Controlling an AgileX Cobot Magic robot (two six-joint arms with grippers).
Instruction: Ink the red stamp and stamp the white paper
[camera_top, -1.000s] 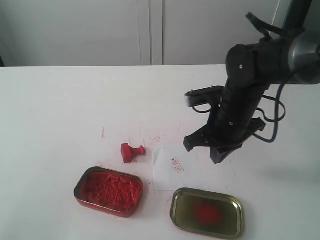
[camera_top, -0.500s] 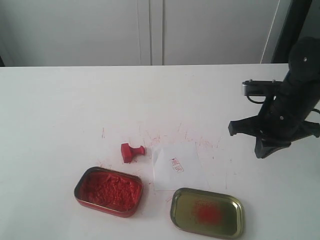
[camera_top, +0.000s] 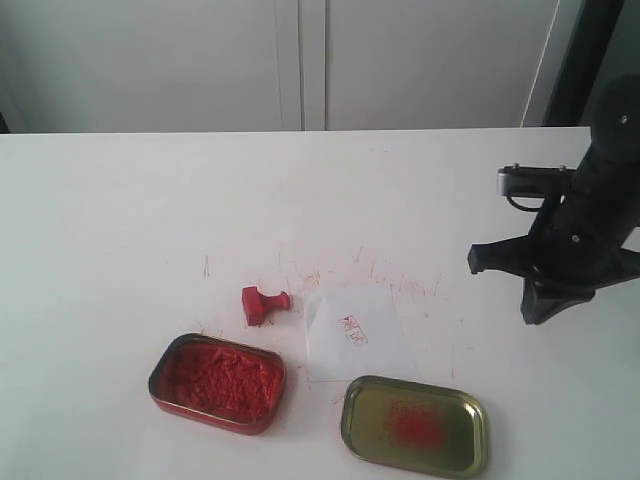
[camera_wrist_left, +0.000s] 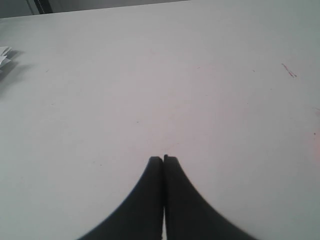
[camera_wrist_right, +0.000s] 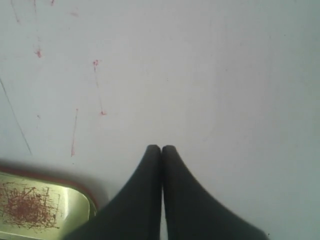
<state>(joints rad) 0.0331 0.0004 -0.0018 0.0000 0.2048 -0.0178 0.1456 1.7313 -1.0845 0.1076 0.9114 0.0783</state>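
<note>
on red-scratched white tabletop (camera_top: 150, 200), blocky red stamp (camera_top: 264, 303) beside thin squarish paper (camera_top: 352, 335), left tool (camera_wrist_left: 163, 159) and right tool (camera_wrist_right: 161, 148) pinched closed

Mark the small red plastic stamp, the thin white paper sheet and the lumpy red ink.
small red plastic stamp (camera_top: 264, 303), exterior view, base-knob junction.
thin white paper sheet (camera_top: 356, 340), exterior view, centre.
lumpy red ink (camera_top: 217, 380), exterior view, middle.

light: bright, soft, even, no hard glare | exterior view: white table (camera_top: 120, 200) almost washed out, dull sheen in gold tin (camera_top: 415, 425) at 5 o'clock, focus fair | left wrist view: pinkish cast mid-frame, left gripper (camera_wrist_left: 163, 159) a featureless black shape | right wrist view: greyer, corners dimmer, right gripper (camera_wrist_right: 161, 148) soft-edged at 6 o'clock
</note>
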